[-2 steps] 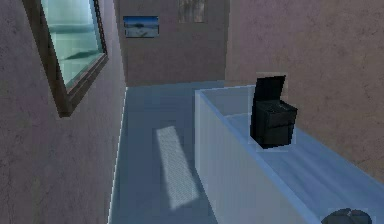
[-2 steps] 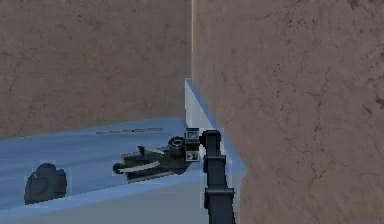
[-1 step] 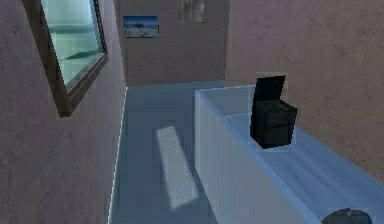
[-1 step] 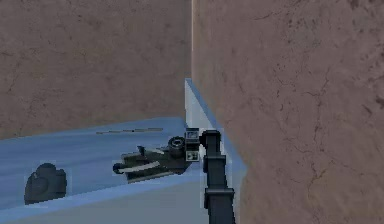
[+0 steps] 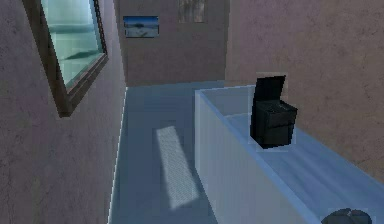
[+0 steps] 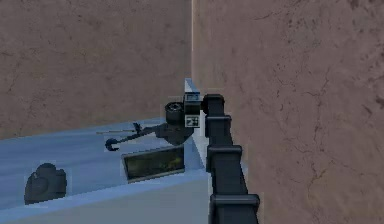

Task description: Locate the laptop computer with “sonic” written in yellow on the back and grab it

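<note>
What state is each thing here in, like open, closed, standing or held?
Black boxy thing: lid open, standing on the white counter.
Dark panel: on the counter near the gripper; flat or upright unclear.
Gripper: cannot tell whether it holds anything.
Dark round lump: resting on the counter.

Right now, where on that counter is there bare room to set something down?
Bare top lies between the black boxy thing and the rounded dark thing on the counter. In the arm side view it is crowded by the hand: a dark flat slab and a dark lump.
</note>
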